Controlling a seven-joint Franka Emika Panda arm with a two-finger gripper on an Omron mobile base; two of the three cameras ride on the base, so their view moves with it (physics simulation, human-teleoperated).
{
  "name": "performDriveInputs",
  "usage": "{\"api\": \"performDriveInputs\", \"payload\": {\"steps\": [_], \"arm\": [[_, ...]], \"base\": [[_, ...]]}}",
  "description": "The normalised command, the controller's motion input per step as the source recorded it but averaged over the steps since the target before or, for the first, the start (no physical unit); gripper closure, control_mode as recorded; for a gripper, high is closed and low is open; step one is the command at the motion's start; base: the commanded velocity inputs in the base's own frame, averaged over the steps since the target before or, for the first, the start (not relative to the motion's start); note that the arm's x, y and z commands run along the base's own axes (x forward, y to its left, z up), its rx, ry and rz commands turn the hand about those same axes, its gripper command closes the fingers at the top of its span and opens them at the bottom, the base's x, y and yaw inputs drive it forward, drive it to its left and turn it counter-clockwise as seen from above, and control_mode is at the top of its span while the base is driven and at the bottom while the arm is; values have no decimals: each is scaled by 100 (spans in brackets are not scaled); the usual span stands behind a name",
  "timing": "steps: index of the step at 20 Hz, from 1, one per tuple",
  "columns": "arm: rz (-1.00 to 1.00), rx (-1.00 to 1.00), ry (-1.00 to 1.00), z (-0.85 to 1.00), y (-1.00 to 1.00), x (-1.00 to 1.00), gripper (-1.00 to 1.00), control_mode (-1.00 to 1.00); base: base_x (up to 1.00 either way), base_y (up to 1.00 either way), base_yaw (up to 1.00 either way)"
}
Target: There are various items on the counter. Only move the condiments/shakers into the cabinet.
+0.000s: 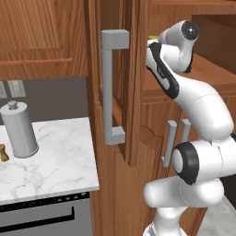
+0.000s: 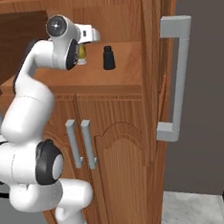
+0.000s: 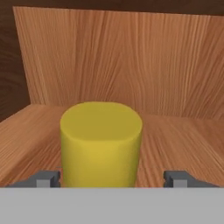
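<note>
The yellow bottle (image 3: 101, 142) stands upright on the wooden shelf (image 3: 179, 144) inside the cabinet (image 2: 125, 79). My gripper (image 3: 112, 179) is open around it, one fingertip on each side, with a visible gap on the right side. From the right base view a strip of the yellow bottle (image 2: 82, 54) shows under my hand, and the small black shaker (image 2: 108, 57) stands on the same shelf just to its right. Back on the counter (image 1: 55, 156), the small wooden shaker (image 1: 3, 153) sits at the far left edge of the left base view.
The tall cabinet door stands open with its long grey bar handle (image 1: 112, 87) between counter and shelf. A tall grey canister (image 1: 18, 129) stands on the counter beside the wooden shaker. Low doors with paired short handles (image 2: 80, 143) lie under the shelf.
</note>
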Motion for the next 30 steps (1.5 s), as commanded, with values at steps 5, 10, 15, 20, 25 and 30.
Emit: {"api": "performDriveInputs", "payload": {"steps": [5, 10, 15, 20, 25, 30], "arm": [[0, 0, 0, 20, -21, -29, -100, -100], [-1, 3, 0, 32, -13, -97, -100, -100], [-2, 3, 0, 9, 0, -100, -100, -100], [-1, 3, 5, 17, 0, -100, -100, -100], [0, 1, 17, 9, 14, -100, -100, -100], [0, 0, 25, -1, 19, -100, -100, -100]], "base": [[0, 0, 0], [0, 0, 0], [0, 0, 0], [0, 0, 0], [0, 0, 0], [0, 0, 0]]}}
